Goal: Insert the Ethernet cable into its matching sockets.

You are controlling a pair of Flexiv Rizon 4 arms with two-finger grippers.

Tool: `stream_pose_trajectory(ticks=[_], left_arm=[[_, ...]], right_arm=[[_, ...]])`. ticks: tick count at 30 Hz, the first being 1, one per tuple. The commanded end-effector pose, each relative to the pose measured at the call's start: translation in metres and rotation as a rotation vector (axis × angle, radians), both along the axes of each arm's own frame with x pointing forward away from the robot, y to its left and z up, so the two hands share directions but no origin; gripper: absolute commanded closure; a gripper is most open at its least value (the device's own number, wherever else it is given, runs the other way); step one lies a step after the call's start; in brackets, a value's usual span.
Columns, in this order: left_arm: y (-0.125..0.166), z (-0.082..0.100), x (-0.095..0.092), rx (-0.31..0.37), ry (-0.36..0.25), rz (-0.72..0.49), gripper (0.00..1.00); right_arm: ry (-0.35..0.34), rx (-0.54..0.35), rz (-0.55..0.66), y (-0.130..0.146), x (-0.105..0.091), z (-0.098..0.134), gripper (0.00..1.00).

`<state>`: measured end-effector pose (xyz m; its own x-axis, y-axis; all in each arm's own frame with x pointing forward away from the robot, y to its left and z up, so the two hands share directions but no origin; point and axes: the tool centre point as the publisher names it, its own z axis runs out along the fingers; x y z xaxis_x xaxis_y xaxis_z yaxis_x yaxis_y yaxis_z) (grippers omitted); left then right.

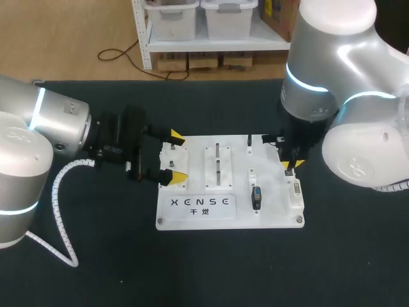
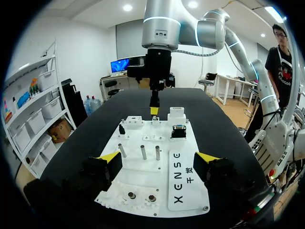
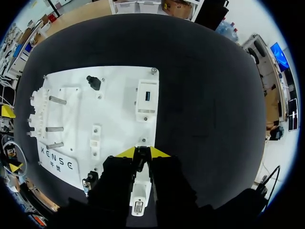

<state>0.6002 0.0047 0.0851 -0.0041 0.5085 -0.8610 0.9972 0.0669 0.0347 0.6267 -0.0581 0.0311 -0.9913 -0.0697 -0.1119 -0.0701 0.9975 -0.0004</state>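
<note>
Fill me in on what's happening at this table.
Two robot arms work over a white fixture board on the black table. The right pincer hangs over the board's right edge. It looks shut on a small dark plug, with a white socket block under it. The left pincer is open, its fingers straddling the board's left edge without gripping it. The plug does not look seated yet.

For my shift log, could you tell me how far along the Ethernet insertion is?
Done: nothing visibly seated yet. In hand: the right gripper is shut on a small dark plug over the white socket block. Remaining: pushing it in; the left gripper is open at the board edge.
</note>
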Motion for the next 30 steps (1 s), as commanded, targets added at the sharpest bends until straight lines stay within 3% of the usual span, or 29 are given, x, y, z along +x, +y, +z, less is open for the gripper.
stream_pose_trajectory(ticks=[1,30], left_arm=[[0.001,-0.001,0.0,-0.004,-0.003,0.0,0.0],[0.001,-0.001,0.0,-0.004,-0.003,0.0,0.0]], right_arm=[[0.0,-0.003,-0.001,-0.002,-0.001,-0.003,1.0],[0.038,-0.019,0.021,0.0,-0.002,-0.024,1.0]])
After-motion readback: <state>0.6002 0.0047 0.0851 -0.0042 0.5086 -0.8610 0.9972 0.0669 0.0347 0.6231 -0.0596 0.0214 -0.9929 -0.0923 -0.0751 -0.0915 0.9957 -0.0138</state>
